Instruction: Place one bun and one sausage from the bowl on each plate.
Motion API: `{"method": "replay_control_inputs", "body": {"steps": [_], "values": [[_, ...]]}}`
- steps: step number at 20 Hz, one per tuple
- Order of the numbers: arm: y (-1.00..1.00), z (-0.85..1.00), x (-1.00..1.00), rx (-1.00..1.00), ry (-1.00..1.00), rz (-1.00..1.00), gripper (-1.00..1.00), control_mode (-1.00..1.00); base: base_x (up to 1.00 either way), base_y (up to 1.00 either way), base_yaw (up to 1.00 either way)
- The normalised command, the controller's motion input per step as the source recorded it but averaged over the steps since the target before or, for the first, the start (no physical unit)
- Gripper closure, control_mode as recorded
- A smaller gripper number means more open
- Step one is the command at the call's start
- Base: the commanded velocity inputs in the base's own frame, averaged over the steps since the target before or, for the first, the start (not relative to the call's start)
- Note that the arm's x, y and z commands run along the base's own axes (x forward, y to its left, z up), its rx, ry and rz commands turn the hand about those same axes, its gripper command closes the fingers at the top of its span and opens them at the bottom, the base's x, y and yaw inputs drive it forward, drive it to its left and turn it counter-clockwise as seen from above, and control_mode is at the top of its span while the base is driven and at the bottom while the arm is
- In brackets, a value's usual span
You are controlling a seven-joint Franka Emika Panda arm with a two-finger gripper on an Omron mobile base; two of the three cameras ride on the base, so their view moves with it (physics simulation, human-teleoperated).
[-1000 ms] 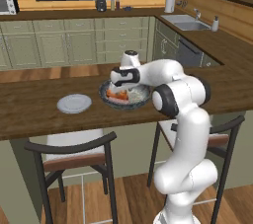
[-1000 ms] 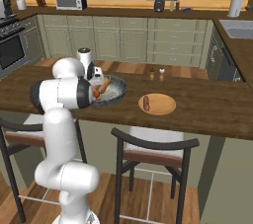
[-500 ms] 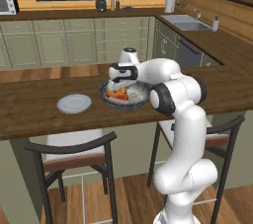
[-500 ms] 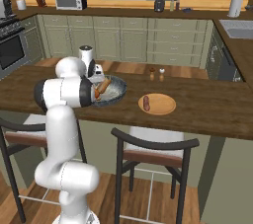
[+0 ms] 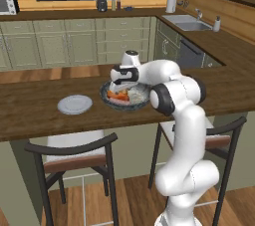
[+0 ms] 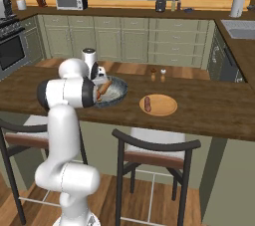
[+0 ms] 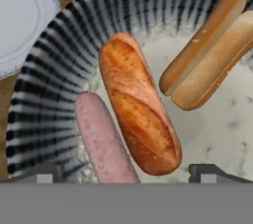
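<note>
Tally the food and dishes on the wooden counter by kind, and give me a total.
Buns: 2, a crusty roll and a split hot dog bun, both in the bowl
Sausages: 2, one in the bowl, one on the tan plate
Bowl: 1
Plates: 2, pale grey and tan
Total: 7

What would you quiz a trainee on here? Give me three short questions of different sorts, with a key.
1. True or false: the gripper is clamped on the sausage in the bowl.
2. Which item already lies on the tan plate? A) a sausage B) a bun C) nothing
3. Fill in: the pale grey plate sits on the counter beside the ____.

Key: 1 false, the fingers stand wide open above the food. 2 A. 3 bowl.
</note>
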Motion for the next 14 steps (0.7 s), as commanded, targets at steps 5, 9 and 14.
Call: {"method": "replay_control_inputs", "body": {"steps": [5, 9, 14], "values": [[-0.13, 0.0, 0.41, 0.0, 0.0, 0.0, -1.0, -1.0, 0.0, 0.0, 0.0], [-0.01, -0.08, 0.33, 0.0, 0.0, 0.0, -1.0, -1.0, 0.0, 0.0, 0.0], [0.01, -0.34, 0.04, 0.0, 0.02, 0.0, -1.0, -1.0, 0.0, 0.0, 0.0]]}}
